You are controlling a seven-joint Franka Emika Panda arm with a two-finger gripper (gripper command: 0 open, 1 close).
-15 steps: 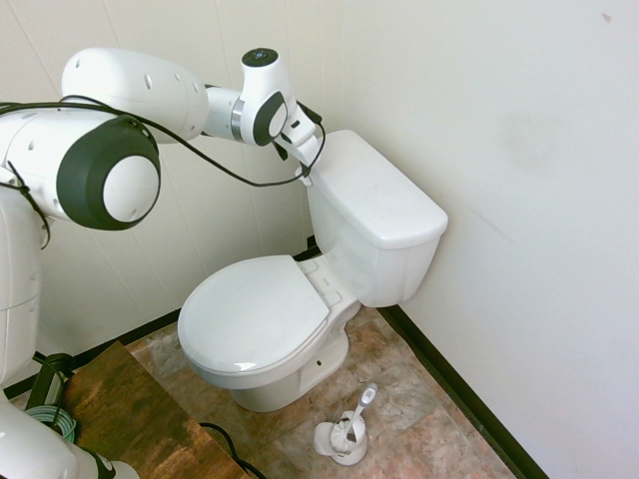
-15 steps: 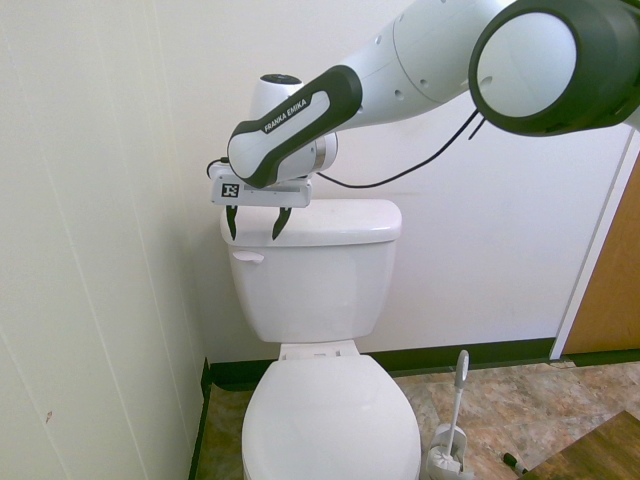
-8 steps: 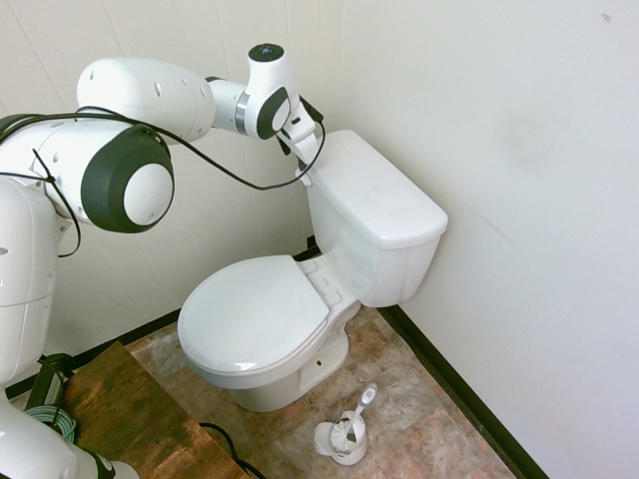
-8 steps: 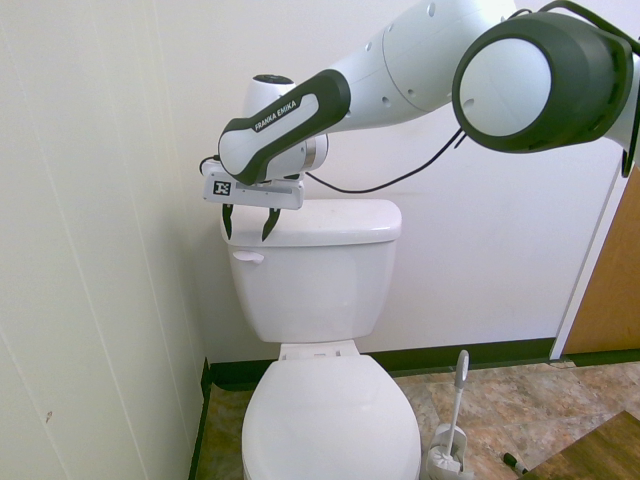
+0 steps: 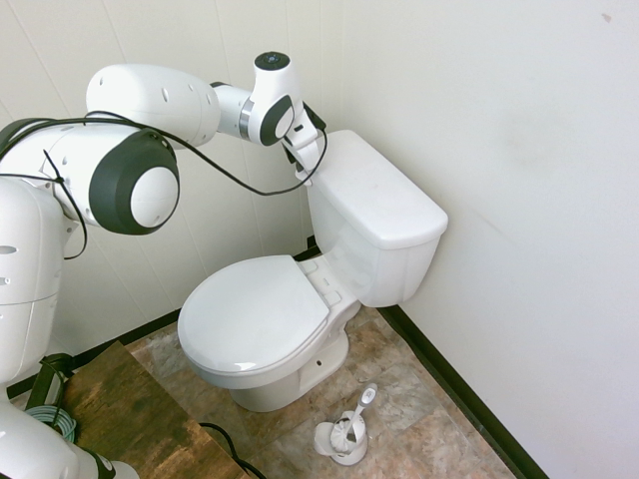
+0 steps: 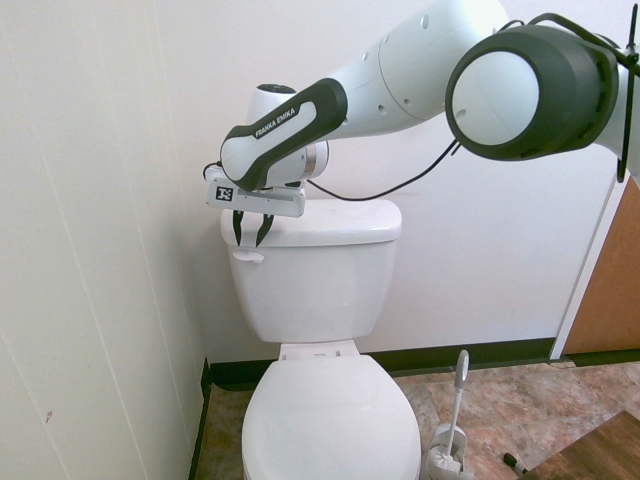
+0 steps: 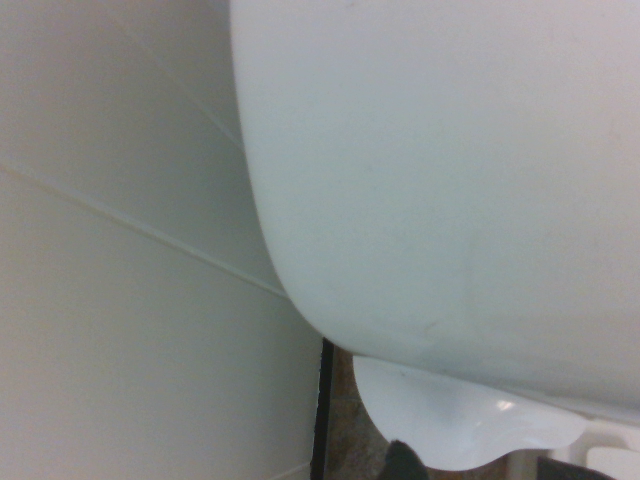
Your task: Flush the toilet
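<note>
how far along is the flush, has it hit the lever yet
Done: the arm has reached the tank corner, and the end effector hangs with its fingers about half open just above the flush lever on the toilet. In hand: lining up over the lever. Left: there looks to be a small gap between fingertips and lever, so it does not look pressed; pushing it down remains.

- The toilet (image 5: pixel 374 215) was glossy white.
- The brush holder (image 5: pixel 339 439) was white.
- The floor (image 5: pixel 419 409) was mottled brown stone-pattern.
- The baseboard (image 6: pixel 470 355) was dark.
- The walls (image 5: pixel 519 150) were cream.
</note>
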